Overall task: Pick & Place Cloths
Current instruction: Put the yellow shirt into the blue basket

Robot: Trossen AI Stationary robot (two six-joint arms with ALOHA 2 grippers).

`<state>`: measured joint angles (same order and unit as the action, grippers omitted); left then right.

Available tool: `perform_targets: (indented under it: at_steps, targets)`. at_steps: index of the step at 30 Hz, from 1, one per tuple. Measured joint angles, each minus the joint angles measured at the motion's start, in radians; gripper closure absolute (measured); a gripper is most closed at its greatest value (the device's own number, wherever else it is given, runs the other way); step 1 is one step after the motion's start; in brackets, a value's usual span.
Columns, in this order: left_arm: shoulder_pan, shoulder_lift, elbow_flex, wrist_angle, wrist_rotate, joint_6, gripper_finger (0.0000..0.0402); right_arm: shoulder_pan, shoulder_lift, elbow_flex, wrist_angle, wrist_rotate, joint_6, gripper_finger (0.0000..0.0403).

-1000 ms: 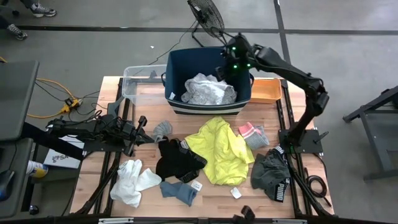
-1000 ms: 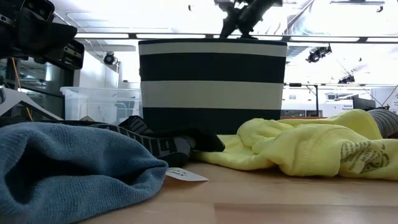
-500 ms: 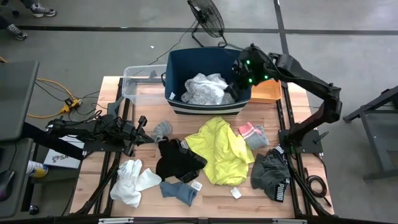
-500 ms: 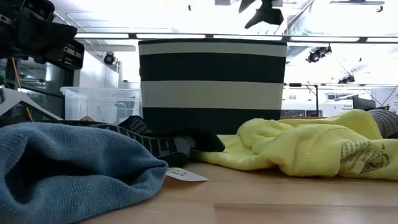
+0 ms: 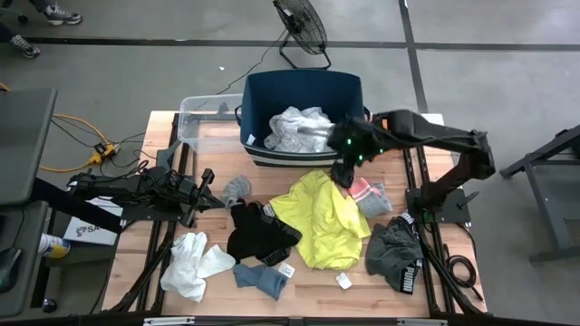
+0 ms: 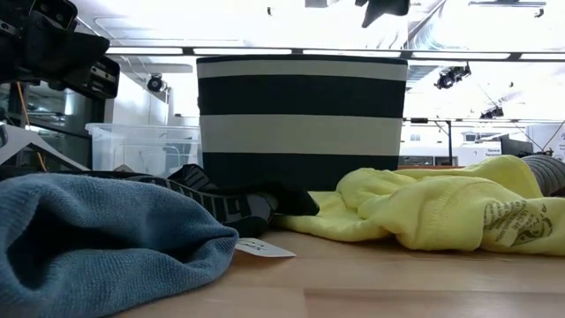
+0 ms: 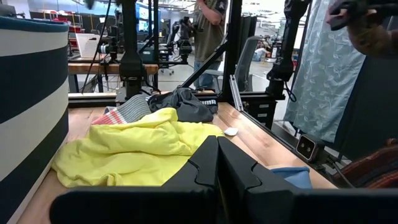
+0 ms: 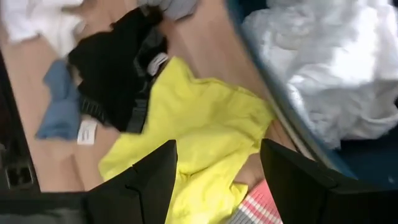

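Observation:
My right gripper [image 5: 343, 172] [image 8: 217, 180] is open and hangs in the air just near of the navy tub [image 5: 249, 100], over the far right edge of the neon yellow shirt [image 5: 322, 217] [image 8: 199, 130]. It holds nothing. White lace fabric [image 5: 299, 129] [image 8: 323, 68] lies inside the tub. Spread on the table are a black garment [image 5: 258, 231], white socks [image 5: 195, 263], a blue sock [image 5: 263, 276], a grey sock [image 5: 237, 188], a pink-striped sock [image 5: 370, 195] and dark grey shorts [image 5: 396, 254]. My left gripper [image 5: 207, 186] [image 7: 217, 162] waits shut at the table's left.
A clear plastic bin [image 5: 195, 122] stands left of the tub, and an orange tray [image 5: 390, 136] to its right shows partly behind my right arm. The striped tub wall [image 6: 300, 115] fills the middle of the low view. A person stands in the room beyond the table [image 7: 211, 25].
My right gripper has swung from above the tub's far right corner toward the table's near edge, crossing the tub's right side and coming to hang over the yellow shirt's far edge. The cloths lie as before.

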<state>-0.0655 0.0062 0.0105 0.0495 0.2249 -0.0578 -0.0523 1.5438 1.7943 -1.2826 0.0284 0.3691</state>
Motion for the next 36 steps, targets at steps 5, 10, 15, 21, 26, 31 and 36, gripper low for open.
perform_targets:
  at_steps: [5, 10, 15, 21, 26, 31, 36]
  targets:
    - [0.000, 0.000, 0.000, 0.000, 0.000, 0.000, 0.0400, 0.108, 0.038, 0.000, 0.001, 0.000, -0.088, 0.0180]
    - [0.000, 0.000, 0.000, 0.000, 0.000, 0.000, 0.0400, 0.203, 0.094, 0.000, 0.007, 0.000, -0.255, 0.0180]
    - [0.000, 0.000, 0.000, 0.000, 0.000, 0.000, 0.0400, 0.257, 0.172, 0.000, 0.011, 0.008, -0.341, 0.0180]
    - [0.000, 0.000, 0.000, 0.000, 0.000, 0.000, 0.0400, 0.278, 0.278, 0.000, 0.011, 0.006, -0.359, 0.0180]
    - [0.000, 0.000, 0.000, 0.000, 0.000, 0.000, 0.0400, 0.293, 0.365, 0.000, 0.010, -0.009, -0.433, 0.0180]
    - [0.000, 0.000, 0.000, 0.000, 0.000, 0.000, 0.0400, 0.307, 0.442, 0.000, 0.006, -0.009, -0.506, 0.0180]
    - [0.000, 0.000, 0.000, 0.000, 0.000, 0.000, 0.0400, 0.316, 0.500, 0.000, 0.002, -0.009, -0.558, 0.0180]
